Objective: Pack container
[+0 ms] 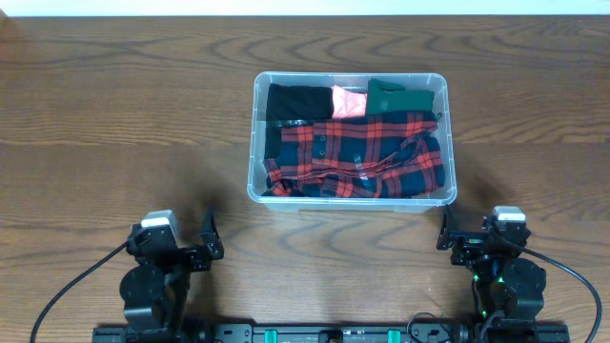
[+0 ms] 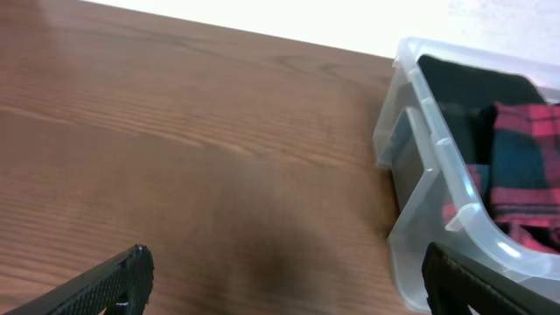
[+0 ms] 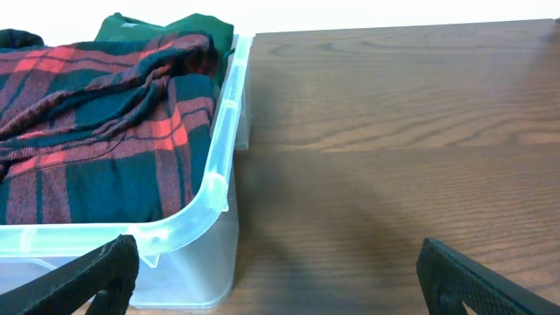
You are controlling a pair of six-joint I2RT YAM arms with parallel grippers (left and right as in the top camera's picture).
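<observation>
The container (image 1: pixel 257 143) is a clear plastic bin in the middle of the table. It holds a red and navy plaid shirt (image 1: pixel 357 157), a black garment (image 1: pixel 295 100), a pink garment (image 1: pixel 349 102) and a green garment (image 1: pixel 400 95). Its left corner shows in the left wrist view (image 2: pixel 429 175), its right rim in the right wrist view (image 3: pixel 223 149). My left gripper (image 1: pixel 208 236) (image 2: pixel 284 284) is open and empty near the front left. My right gripper (image 1: pixel 446 229) (image 3: pixel 276 276) is open and empty just right of the container's front corner.
The wooden table (image 1: pixel 114 124) stretches left and right of the container. A white wall edge (image 1: pixel 305 6) runs along the far side. Both arm bases sit at the front edge.
</observation>
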